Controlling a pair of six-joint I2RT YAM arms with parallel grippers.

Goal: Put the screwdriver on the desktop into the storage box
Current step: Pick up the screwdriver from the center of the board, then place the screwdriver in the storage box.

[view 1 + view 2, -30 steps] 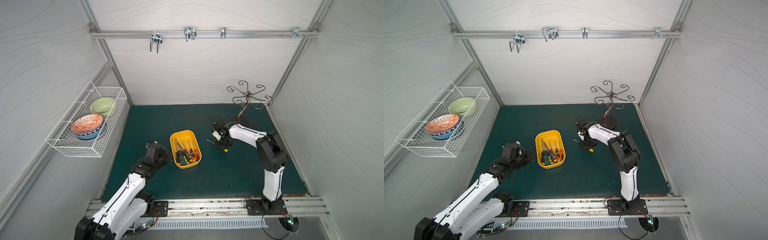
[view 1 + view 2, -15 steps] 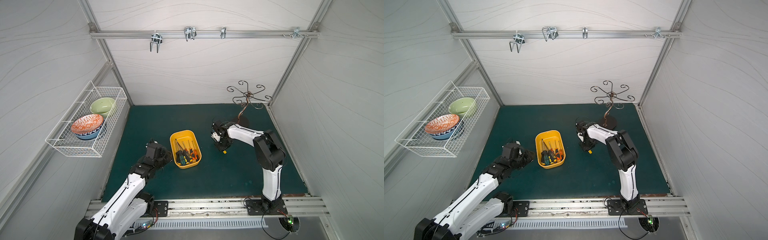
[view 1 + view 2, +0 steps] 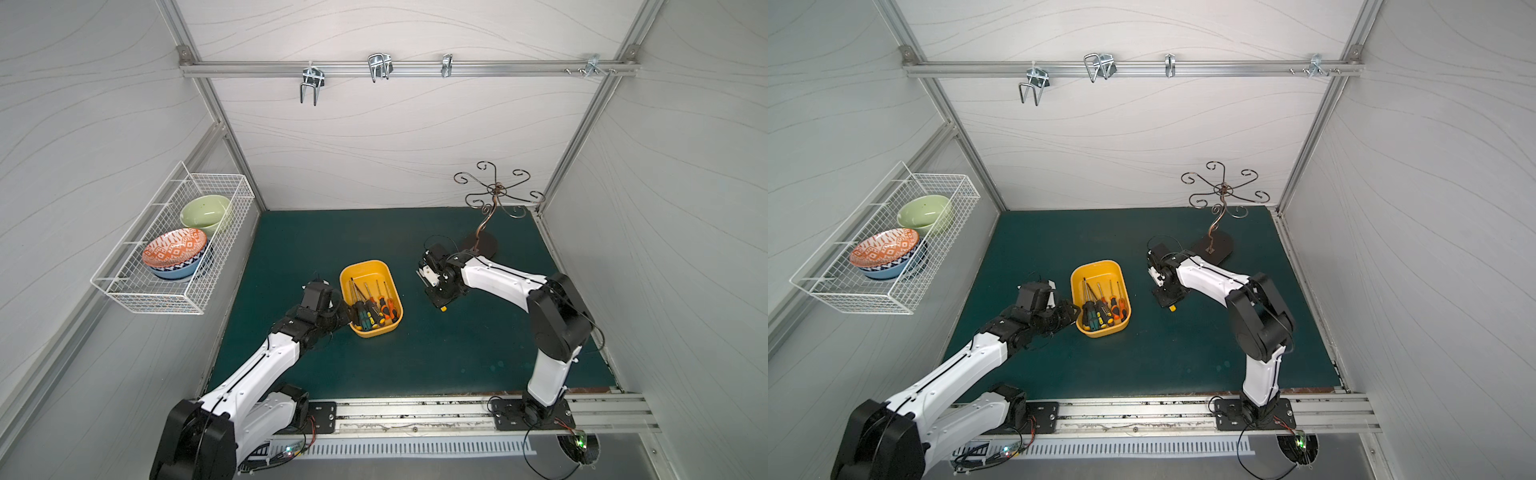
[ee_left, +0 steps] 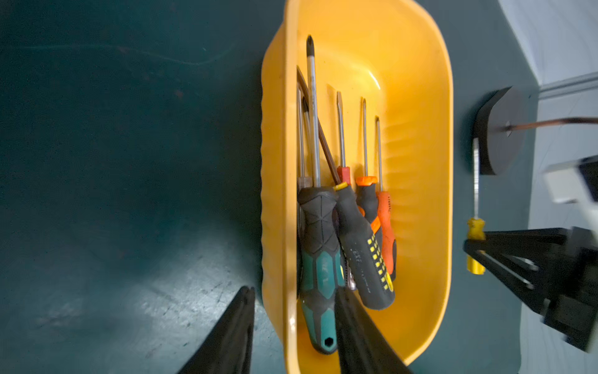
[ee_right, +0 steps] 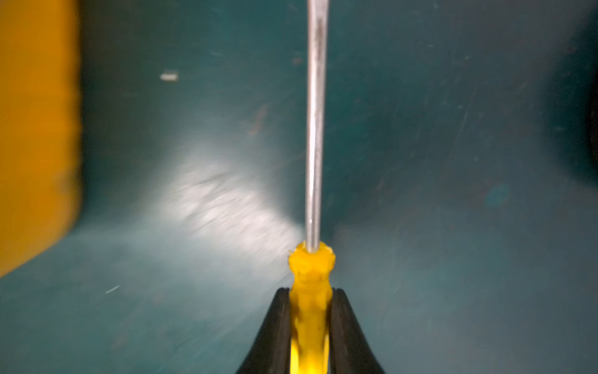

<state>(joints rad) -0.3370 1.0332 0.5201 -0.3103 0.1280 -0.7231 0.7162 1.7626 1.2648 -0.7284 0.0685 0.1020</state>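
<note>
A yellow-handled screwdriver (image 5: 310, 268) with a bare steel shaft is clamped by its handle in my shut right gripper (image 5: 310, 291), low over the desktop (image 3: 415, 365). Both top views show only the handle's end (image 3: 444, 308) (image 3: 1172, 308) under that gripper (image 3: 439, 300) (image 3: 1168, 300). The yellow storage box (image 3: 368, 272) (image 3: 1098, 270) (image 4: 420, 162) lies to its left with several screwdrivers inside. My left gripper (image 4: 293, 289) (image 3: 347, 309) is open astride the box's near wall, one finger outside and one inside beside a green handle. The left wrist view also shows the held screwdriver (image 4: 475, 230).
A metal hook stand (image 3: 482, 245) stands just behind the right arm. A white wire basket (image 3: 124, 286) with bowls hangs on the left wall. A rail with hooks (image 3: 378, 68) runs overhead. An aluminium rail (image 3: 415, 415) edges the front.
My right gripper has shut on the screwdriver's handle and shifted slightly. The left arm has moved forward to the box.
</note>
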